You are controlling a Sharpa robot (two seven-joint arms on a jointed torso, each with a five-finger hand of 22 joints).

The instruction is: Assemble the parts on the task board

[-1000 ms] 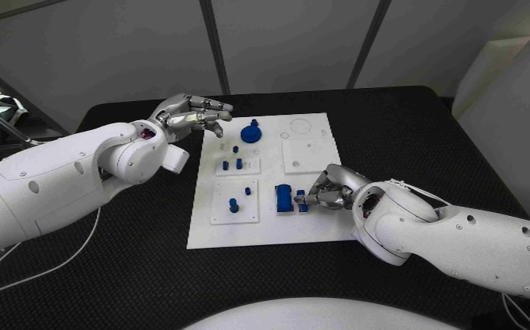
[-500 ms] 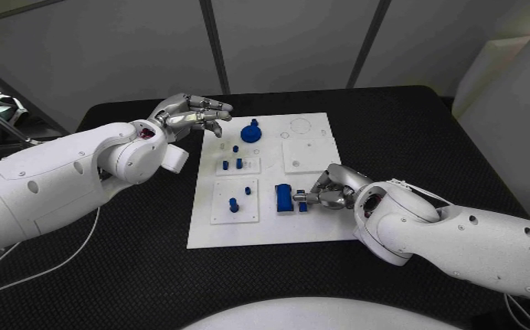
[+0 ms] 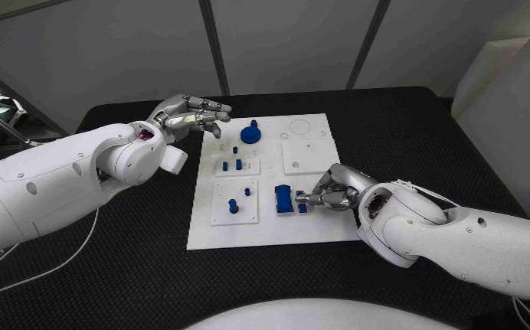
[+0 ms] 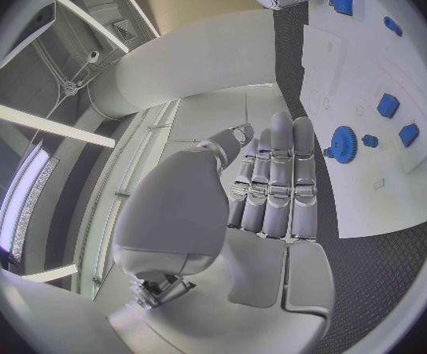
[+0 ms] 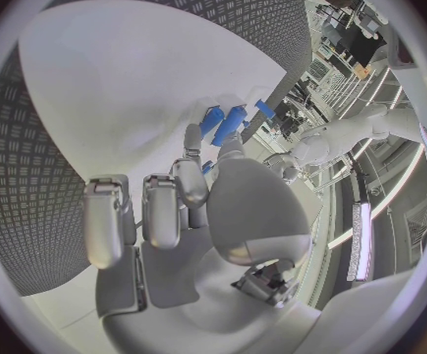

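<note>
Board (image 3: 265, 223): white plate, middle of the black surface (image 3: 132, 269), carrying blue parts, among them a gear (image 3: 252, 134) near its far edge and a block (image 3: 284, 198) near its near edge. Right hand (image 3: 327, 191): at the board's right edge, fingers curled in beside the block; whether it pinches a part, cannot tell. Left hand (image 3: 194, 118): raised off the board's far-left corner, fingers together and bent, holding nothing.
</note>
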